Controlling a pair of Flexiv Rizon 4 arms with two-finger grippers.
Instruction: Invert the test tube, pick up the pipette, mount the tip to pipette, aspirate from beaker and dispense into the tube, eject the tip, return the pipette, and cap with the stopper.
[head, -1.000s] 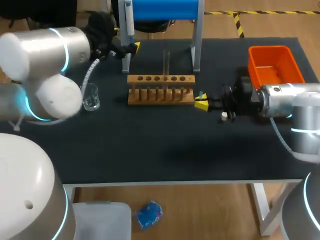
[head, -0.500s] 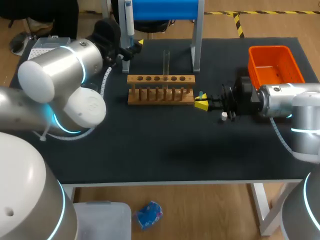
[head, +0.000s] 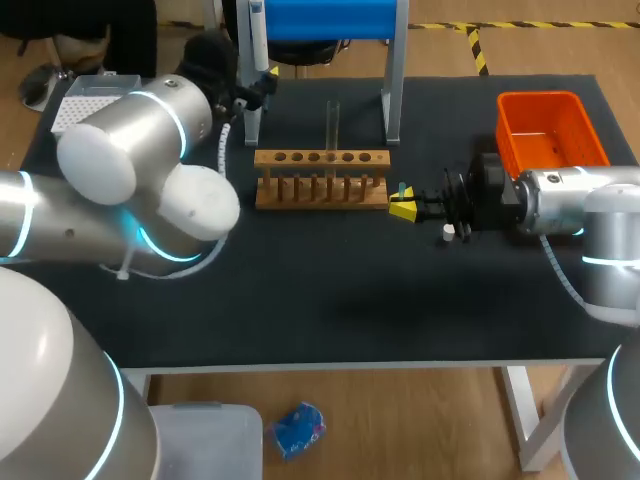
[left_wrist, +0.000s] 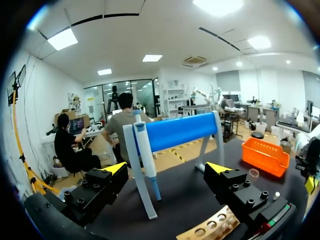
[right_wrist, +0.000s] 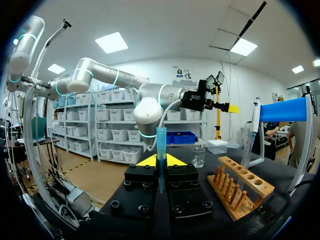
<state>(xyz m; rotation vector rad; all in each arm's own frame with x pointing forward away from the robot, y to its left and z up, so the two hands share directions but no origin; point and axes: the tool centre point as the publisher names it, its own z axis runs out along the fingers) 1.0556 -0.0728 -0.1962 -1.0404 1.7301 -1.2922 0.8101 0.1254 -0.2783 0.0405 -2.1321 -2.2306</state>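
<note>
The blue and white pipette hangs on the blue-barred stand at the table's back. My left gripper is open just in front of it. In the left wrist view the pipette stands ahead of the open left gripper, nearer one finger, untouched. The clear test tube stands upright in the wooden rack. My right gripper is held up above the table, right of the rack, shut on a blue pipette tip. The white stopper lies on the table below it. The beaker shows only in the right wrist view.
An orange bin sits at the back right. A tip box stands at the back left behind my left arm. My left arm's bulk covers the table's left part. The front half of the dark table carries nothing.
My left arm has swung right and toward the stand, bringing its open gripper up to the pipette and covering the beaker. The right arm has kept still.
</note>
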